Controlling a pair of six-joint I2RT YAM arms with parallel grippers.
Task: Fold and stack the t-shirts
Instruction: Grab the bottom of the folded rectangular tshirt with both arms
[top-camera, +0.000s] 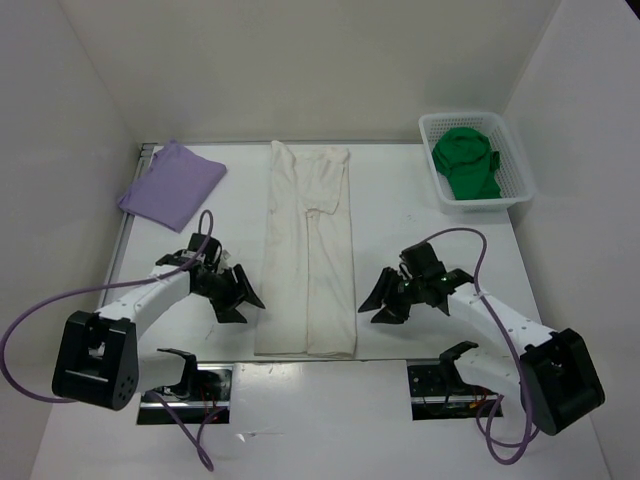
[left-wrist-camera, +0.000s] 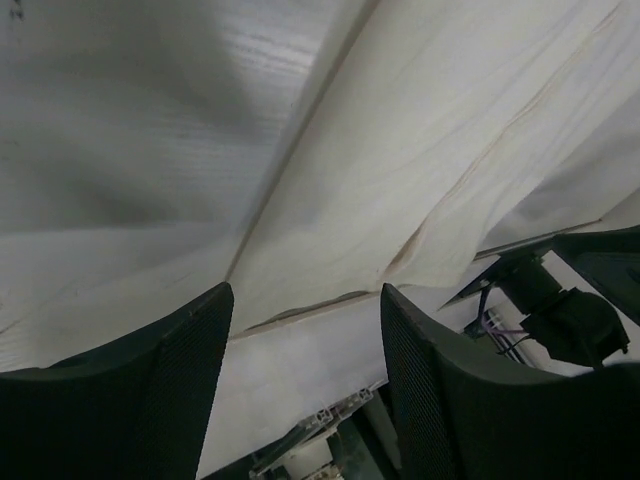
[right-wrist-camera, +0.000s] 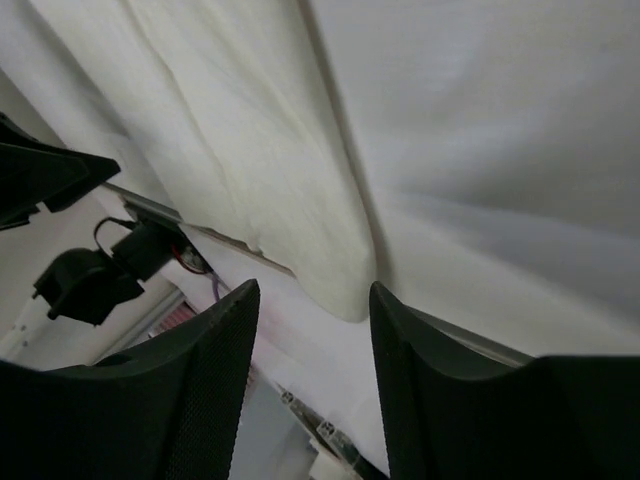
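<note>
The cream white t-shirt (top-camera: 307, 255) lies down the middle of the table as a long narrow strip, its sides folded inward. A folded lavender t-shirt (top-camera: 172, 185) rests at the back left. A crumpled green t-shirt (top-camera: 467, 162) fills the basket. My left gripper (top-camera: 242, 296) hovers just left of the cream strip's near part, jaws open and empty. On the opposite side, my right gripper (top-camera: 381, 300) is open too, holding nothing. In the left wrist view the cream shirt (left-wrist-camera: 420, 170) lies beyond the gripper (left-wrist-camera: 305, 300); in the right wrist view the shirt's near corner (right-wrist-camera: 300, 210) lies past the gripper (right-wrist-camera: 312, 300).
A white mesh basket (top-camera: 515, 160) stands at the back right. The table's near edge (top-camera: 310, 365) runs just below the shirt's hem, with the arm mounts (top-camera: 185, 385) and cables under it. White walls close in the table on three sides.
</note>
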